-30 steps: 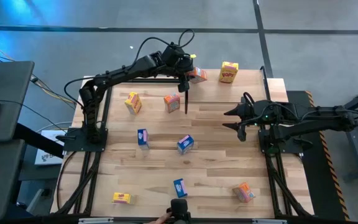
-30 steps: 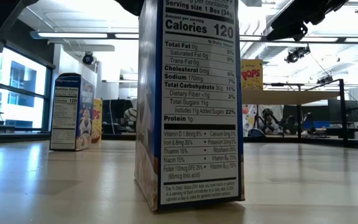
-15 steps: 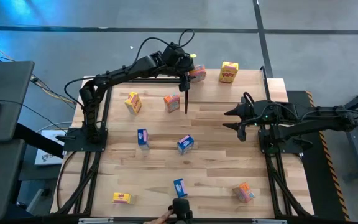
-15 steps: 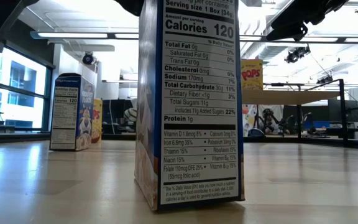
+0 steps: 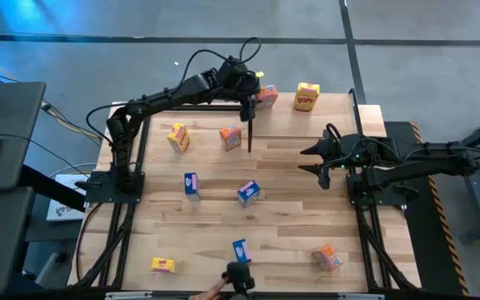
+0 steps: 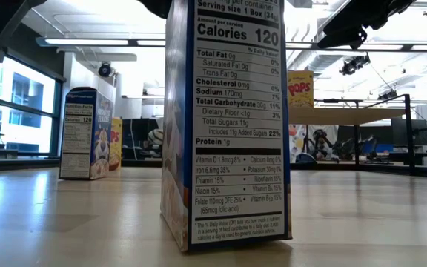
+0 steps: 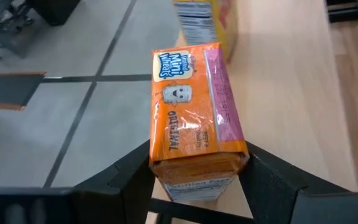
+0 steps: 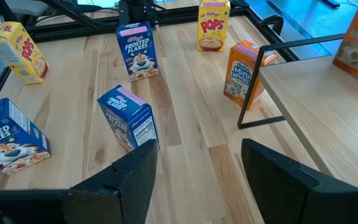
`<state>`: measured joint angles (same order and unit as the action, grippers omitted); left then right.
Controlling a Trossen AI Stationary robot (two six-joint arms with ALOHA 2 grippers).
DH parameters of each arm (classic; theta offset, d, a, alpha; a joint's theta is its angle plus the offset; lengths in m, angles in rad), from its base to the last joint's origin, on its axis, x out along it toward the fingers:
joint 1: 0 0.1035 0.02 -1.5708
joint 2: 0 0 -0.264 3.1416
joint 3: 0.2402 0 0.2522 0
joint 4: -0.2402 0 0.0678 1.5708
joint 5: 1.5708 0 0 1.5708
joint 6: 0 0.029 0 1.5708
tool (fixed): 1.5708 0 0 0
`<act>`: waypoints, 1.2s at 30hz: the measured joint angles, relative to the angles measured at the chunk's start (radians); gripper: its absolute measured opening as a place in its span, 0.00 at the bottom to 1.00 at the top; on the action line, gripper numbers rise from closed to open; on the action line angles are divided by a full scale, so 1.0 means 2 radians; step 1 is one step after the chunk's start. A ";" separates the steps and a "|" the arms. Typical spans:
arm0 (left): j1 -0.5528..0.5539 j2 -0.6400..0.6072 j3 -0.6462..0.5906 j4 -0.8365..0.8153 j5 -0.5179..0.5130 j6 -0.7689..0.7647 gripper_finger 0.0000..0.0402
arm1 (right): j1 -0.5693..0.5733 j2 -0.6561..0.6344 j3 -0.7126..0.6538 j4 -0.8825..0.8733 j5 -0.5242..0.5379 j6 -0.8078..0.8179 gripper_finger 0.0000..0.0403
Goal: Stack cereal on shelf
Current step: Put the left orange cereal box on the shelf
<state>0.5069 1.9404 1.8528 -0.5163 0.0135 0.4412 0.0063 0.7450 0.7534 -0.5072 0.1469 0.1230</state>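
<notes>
The shelf (image 5: pixel 340 117) stands at the table's far right. An orange Mini-Wheats cereal box (image 7: pixel 194 124) stands upright on the shelf's left end (image 7: pixel 291 93). My left gripper (image 5: pixel 255 93) is open, and its fingers flank the box's near end. A yellow Pops box (image 5: pixel 307 97) stands upright on the shelf further right. Several other cereal boxes stand on the tabletop, among them an orange one (image 5: pixel 231 137) and a blue one (image 5: pixel 248 193). My right gripper (image 5: pixel 302 160) hovers open over the table's right side and holds nothing. My left gripper has one finger (image 7: pixel 132 174) on each long side of the orange box's near end (image 7: pixel 197 177), slanting down from the table's left. The box stands on the shelf board. I cannot tell whether the fingers touch it.
The shelf's black upright (image 5: pixel 249 133) stands just beside the orange box on the table. A blue box (image 6: pixel 228 126) stands right in front of the low camera. A person's hand (image 5: pixel 223 290) shows at the table's near edge. Bare wood lies between the scattered boxes.
</notes>
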 joint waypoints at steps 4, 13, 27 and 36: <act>0.005 0.000 0.004 0.003 -0.005 -0.001 0.51 | 0.000 0.000 0.000 0.000 0.000 0.000 0.56; 0.009 0.000 0.004 0.001 0.043 -0.014 0.51 | 0.000 0.000 0.000 0.000 0.000 0.000 0.56; 0.012 0.000 0.004 -0.003 0.095 -0.020 0.51 | 0.000 0.000 0.000 0.000 0.000 0.000 0.56; 0.012 0.000 0.004 -0.002 0.093 -0.027 0.58 | 0.000 0.000 0.000 0.000 0.000 0.000 0.56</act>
<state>0.5308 1.9400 1.8606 -0.5198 0.2004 0.3874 0.0065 0.7452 0.7533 -0.5072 0.1467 0.1230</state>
